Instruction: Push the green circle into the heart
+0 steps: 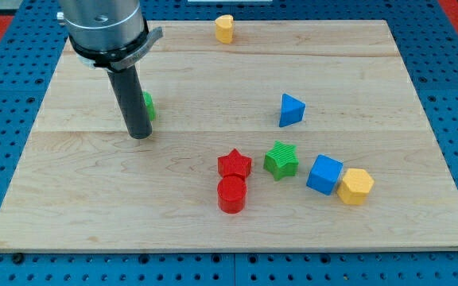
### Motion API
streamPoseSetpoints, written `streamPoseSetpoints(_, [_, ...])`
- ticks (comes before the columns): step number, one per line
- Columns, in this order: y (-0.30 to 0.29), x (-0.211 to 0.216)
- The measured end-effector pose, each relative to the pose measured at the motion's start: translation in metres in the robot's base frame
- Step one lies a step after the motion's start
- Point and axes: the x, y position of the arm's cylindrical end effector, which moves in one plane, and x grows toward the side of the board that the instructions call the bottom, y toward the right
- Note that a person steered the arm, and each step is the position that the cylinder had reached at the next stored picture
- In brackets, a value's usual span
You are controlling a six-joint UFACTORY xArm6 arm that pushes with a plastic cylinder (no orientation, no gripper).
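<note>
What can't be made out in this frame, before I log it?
- green block: mostly hidden behind the rod in the camera view, so its round shape can't be confirmed.
- my tip: whether it touches that block is hidden by the rod itself.
- yellow block at the view's top: too small to say whether it is the heart.
- The arm above the rod: cut off by the view's top edge.

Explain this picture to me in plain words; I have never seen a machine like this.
This is a robot arm ending in a straight dark rod, seen by one camera looking down at a wooden board. It holds nothing; my tip only pushes. The tip rests beside a green block, mostly hidden behind the rod. Elsewhere lie a yellow block at the view's top, a blue triangle, a red star touching a red cylinder, a green star, and a blue cube against another yellow block.
</note>
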Motion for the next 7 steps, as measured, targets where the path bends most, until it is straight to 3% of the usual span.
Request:
streamPoseSetpoints(2, [0.002, -0.083])
streamPoseSetpoints(4, [0.005, -0.089])
streamPoseSetpoints(5, [0.047, -0.132])
streamPoseSetpoints(6, [0.066, -0.142])
streamPoseSetpoints(7, [0.062, -0.103])
